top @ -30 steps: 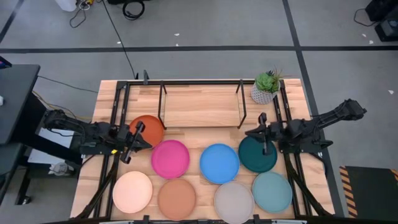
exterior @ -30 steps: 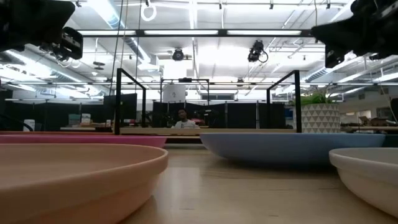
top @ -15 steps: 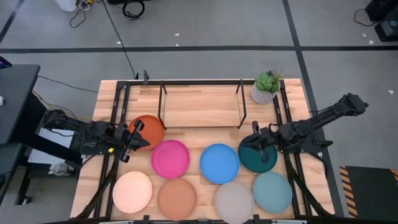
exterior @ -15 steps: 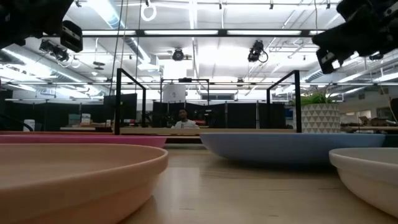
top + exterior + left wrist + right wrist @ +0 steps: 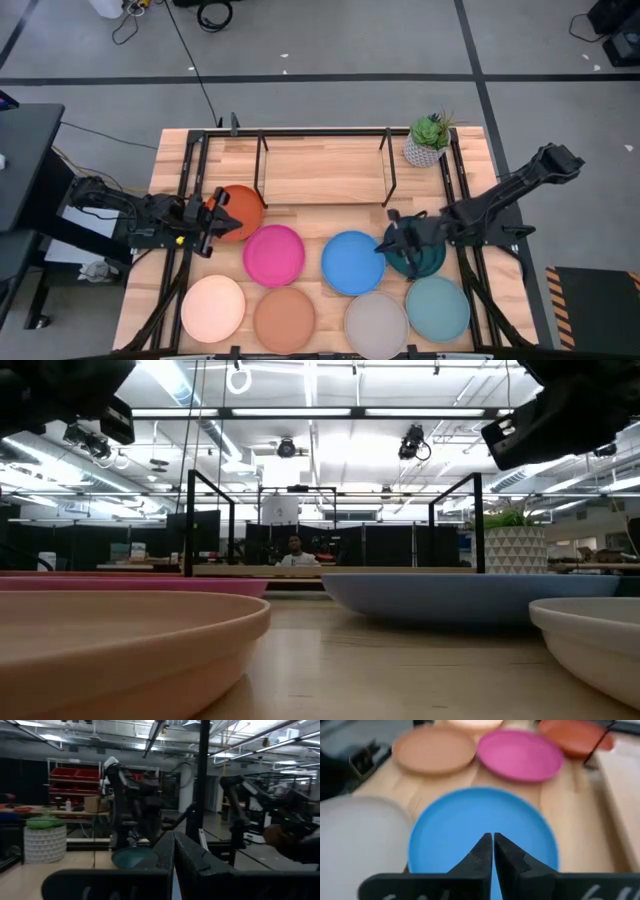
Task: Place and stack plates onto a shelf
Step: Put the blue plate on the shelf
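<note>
My right gripper (image 5: pixel 385 240) sits w/ jaws together over the dark teal round matte plate's (image 5: pixel 428 256) left edge, beside the blue round plate (image 5: pixel 352 262); left gripper (image 5: pixel 222 210), jaws together too, at the orange-red round plate's (image 5: pixel 243 205) left rim; light-wood shelf (image 5: pixel 322 170) behind.

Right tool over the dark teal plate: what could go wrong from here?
The right tool hangs, fingers shut, by the dark teal plate's edge next to the blue plate. Reaching down, it might nudge the blue plate. Lifting toward the shelf, the plate could clip the shelf's black legs or the potted plant.
</note>
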### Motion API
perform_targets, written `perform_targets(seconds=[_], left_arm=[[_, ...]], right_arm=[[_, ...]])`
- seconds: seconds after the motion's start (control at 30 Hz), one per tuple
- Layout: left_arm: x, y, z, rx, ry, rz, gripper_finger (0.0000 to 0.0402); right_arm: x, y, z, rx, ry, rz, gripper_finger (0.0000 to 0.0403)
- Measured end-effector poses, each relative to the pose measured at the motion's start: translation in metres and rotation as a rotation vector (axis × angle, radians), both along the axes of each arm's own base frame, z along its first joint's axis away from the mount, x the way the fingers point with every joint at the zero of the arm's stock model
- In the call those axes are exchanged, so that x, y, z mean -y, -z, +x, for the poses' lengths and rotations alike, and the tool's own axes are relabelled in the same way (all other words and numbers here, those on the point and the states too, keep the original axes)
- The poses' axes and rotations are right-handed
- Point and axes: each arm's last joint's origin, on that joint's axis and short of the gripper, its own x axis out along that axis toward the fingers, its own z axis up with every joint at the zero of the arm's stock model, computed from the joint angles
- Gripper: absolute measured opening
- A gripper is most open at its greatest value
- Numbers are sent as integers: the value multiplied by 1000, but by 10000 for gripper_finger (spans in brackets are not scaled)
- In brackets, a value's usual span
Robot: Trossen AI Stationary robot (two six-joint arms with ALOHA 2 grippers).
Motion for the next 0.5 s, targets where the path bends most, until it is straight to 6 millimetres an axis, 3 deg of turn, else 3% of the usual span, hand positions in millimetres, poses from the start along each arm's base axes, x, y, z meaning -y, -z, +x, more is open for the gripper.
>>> perform_targets(seconds=[0.27,0.5], left_arm=[[-4,0,0,-12,-133,-33,13],[-13,1,-1,-39,-441,-118,13]], right_arm=[[-27,0,29,-235,67,-104,131],[-51,-1,44,-424,55,-157,206]])
